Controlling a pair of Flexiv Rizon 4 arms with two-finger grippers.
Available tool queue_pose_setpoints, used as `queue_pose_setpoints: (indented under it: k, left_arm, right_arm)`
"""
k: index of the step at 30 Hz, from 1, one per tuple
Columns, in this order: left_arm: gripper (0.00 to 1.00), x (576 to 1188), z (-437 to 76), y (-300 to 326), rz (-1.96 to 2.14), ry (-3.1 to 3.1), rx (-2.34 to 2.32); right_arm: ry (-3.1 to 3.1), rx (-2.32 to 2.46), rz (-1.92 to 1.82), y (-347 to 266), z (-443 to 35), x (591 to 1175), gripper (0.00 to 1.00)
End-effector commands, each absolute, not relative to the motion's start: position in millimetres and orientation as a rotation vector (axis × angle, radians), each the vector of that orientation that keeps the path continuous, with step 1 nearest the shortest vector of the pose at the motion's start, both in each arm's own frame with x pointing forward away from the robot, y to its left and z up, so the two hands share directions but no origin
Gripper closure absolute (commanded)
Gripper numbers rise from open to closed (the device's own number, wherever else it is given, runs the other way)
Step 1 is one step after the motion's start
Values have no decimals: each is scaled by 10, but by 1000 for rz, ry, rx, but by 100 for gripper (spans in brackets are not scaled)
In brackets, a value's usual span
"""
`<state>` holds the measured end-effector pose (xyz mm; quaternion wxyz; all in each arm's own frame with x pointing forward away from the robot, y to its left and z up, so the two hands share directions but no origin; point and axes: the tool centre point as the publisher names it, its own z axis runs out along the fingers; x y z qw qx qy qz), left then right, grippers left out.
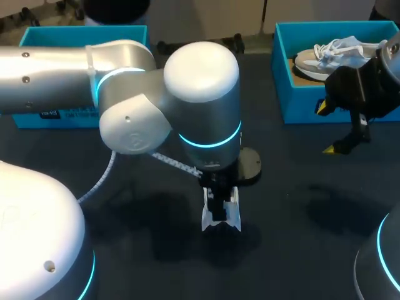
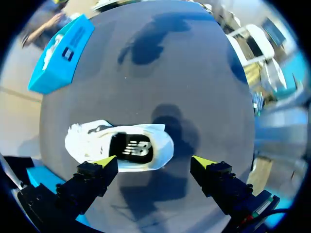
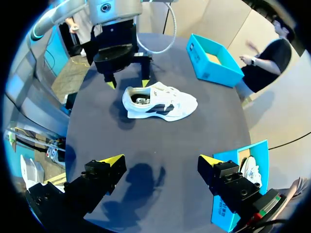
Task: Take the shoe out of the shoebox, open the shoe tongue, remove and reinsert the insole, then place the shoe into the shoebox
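the shoe stands on its sole out on the dark bench, near the middle and clear of both boxes, which suits the work on its tongue and insole: there is room all round it and the opening faces up. the left end effector hangs right over it with its fingers apart and nothing between them. in the left wrist view the shoe lies just ahead of the two yellow tips, nearer one of them, and the dark insole shows down in the opening. that looks like a line-up for reaching into the top of the shoe, so i judge the taking-out done and the tongue or insole step in hand.

the right end effector is held off to its own side, above the bench by a blue box, fingers apart and empty. it is well apart from the shoe, probably parked so the other arm has space.

counted: two shoes, one on the bench and a second shoe lying in that blue box. two boxes, the other blue box sitting open at the far side with no shoe seen in it. two arms, one end effector each.
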<state>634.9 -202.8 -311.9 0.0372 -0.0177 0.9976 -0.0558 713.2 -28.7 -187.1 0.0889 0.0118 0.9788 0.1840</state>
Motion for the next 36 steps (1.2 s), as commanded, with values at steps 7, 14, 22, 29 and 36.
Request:
queue_pose_setpoints:
  k: [7, 14, 22, 29, 36]
  left_arm:
    - [0, 6243, -3376, -2062, -127, 3077, -126]
    - [0, 6198, -3547, -2084, -95, 3069, -112]
    - [0, 6288, -3796, -2093, -15, 3090, -168]
    - [0, 6299, -3931, -2081, 54, 3097, -179]
    - [0, 6259, -3932, -2054, 73, 3103, -154]
  right_arm:
    - [2914, 36, 545, -279, -1876, 7139, 0]
    - [2914, 36, 545, -279, -1876, 7139, 0]
    - [2914, 36, 545, -279, -1876, 7139, 0]
    - [2914, 36, 545, -279, -1876, 7139, 0]
    - [2914, 36, 545, -279, -1876, 7139, 0]
